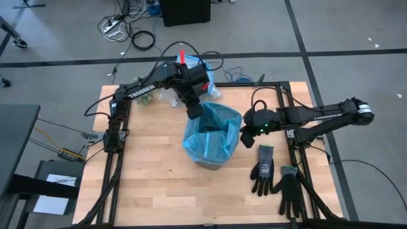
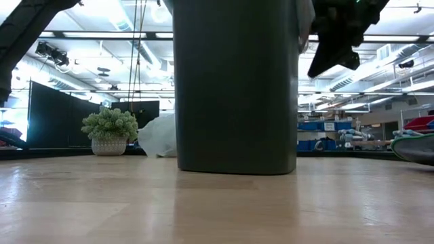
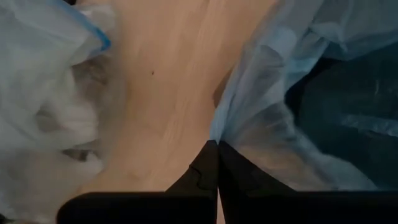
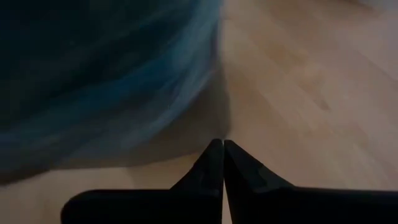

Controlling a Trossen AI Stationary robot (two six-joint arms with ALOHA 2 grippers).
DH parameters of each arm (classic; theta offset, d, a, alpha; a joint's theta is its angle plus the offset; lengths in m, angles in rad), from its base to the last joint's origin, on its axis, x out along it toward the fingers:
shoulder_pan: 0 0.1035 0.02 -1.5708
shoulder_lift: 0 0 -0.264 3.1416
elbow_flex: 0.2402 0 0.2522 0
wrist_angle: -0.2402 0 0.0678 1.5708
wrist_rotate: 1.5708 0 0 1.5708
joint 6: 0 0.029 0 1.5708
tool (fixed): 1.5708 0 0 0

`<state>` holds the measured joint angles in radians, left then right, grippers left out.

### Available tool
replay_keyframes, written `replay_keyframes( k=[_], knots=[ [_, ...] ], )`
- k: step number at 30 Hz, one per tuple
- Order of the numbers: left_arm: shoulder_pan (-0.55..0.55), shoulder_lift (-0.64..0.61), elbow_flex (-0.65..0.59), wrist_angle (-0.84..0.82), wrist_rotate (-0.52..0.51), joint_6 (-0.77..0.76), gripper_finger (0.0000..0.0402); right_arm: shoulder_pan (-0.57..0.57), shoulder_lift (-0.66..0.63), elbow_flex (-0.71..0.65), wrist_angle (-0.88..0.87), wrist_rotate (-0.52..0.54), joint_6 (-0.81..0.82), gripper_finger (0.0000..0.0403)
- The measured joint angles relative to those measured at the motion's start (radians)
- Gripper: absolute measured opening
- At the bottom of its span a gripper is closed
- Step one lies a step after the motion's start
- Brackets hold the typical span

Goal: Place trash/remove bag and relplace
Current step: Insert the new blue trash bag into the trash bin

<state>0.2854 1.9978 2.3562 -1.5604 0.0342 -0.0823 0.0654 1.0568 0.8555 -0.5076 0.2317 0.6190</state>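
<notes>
A black bin point(image 2: 236, 88) stands mid-table with a light-blue translucent plastic bag point(image 1: 213, 137) in its mouth, draped over the rim. My left gripper point(image 1: 194, 111) is shut at the bag's far-left rim. My right gripper point(image 1: 247, 137) is shut and hangs close beside the bin's right side, with nothing between its fingers point(image 4: 222, 144). A crinkly grey-white bag point(image 1: 168, 95) lies crumpled on the table behind the bin; the low view shows this bag point(image 2: 159, 135) too. No trash shows. My left gripper pinches the light-blue bag's rim edge point(image 3: 214, 134) between its two fingers. The fingers come from above, slanting down. The plastic is drawn to a point at the fingertips, and the rest hangs over the bin. I cannot tell whether my right gripper touches the bin or bag.
Two black gloves point(image 1: 262, 170) point(image 1: 291, 191) lie near the table's right front. A green fuzzy clump point(image 1: 145, 98) sits at the far left. The left and middle of the near half of the wooden table point(image 1: 152, 191) are bare. Dark frame rails point(image 1: 114, 146) run along both sides.
</notes>
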Motion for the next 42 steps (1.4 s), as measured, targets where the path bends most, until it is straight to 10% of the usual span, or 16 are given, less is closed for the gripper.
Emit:
replay_keyframes(
  k=[21, 42],
  knots=[
    [0.033, -0.216, -0.001, 0.265, 0.004, 0.079, 0.0007, -0.016, -0.266, 0.001, 0.127, 0.027, -0.026, 0.0062],
    [0.088, -0.269, 0.000, 0.152, -0.021, 0.031, 0.0008, -0.068, -0.289, 0.001, 0.160, 0.029, -0.038, 0.0067]
  ],
)
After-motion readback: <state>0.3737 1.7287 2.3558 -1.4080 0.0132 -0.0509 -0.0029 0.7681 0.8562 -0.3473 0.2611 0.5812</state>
